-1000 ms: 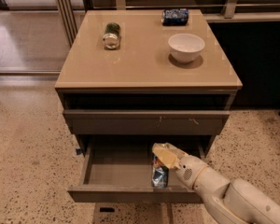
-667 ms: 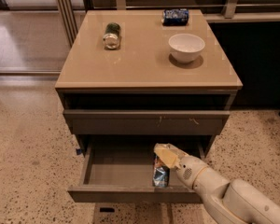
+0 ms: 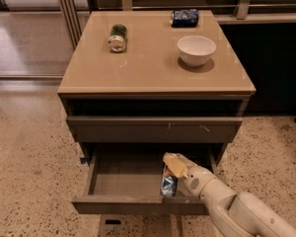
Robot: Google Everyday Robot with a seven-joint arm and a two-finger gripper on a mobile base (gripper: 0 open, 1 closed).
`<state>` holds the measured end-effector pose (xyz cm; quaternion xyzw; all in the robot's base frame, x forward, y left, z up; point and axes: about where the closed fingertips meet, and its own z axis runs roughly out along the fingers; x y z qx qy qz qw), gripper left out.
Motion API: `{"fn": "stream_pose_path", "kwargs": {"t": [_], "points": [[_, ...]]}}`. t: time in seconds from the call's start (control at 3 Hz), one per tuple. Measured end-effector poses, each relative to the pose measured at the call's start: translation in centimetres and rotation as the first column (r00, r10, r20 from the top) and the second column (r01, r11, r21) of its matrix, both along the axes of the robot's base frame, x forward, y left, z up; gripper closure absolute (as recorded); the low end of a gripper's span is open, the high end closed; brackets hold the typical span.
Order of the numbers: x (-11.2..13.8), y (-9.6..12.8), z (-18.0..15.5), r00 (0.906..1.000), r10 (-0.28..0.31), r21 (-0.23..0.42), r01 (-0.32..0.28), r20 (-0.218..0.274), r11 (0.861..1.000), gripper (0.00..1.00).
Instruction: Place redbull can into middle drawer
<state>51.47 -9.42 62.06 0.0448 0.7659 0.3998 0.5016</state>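
The redbull can (image 3: 168, 183) stands nearly upright inside the open middle drawer (image 3: 123, 177), at the right side of its grey floor, close behind the plain front panel (image 3: 133, 205). My gripper (image 3: 174, 166) reaches in from the lower right and is shut on the can's top end. Its pale yellowish fingers (image 3: 176, 164) cover the upper part of the can. The can's lower end is at or just above the drawer floor; I cannot tell if it touches.
The shut drawer above (image 3: 153, 129) has small pale scratches on its front. On the cabinet top (image 3: 153, 68) lie a green can (image 3: 118, 37), a dark blue can (image 3: 185, 18) and a white bowl (image 3: 196, 50). Speckled floor surrounds the cabinet.
My gripper and the can have shifted very slightly to the right inside the drawer; otherwise nothing has moved.
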Motion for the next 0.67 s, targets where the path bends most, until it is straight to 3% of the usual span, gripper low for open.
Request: {"fn": "stream_pose_path", "kwargs": {"t": [0.33, 0.67], "points": [[1.6, -1.9, -4.1, 0.9957, -0.081, 0.019, 0.082, -0.043, 0.996, 1.0], [2.7, -3.5, -7.1, 0.9856, -0.153, 0.021, 0.155, -0.073, 0.988, 1.0]]}}
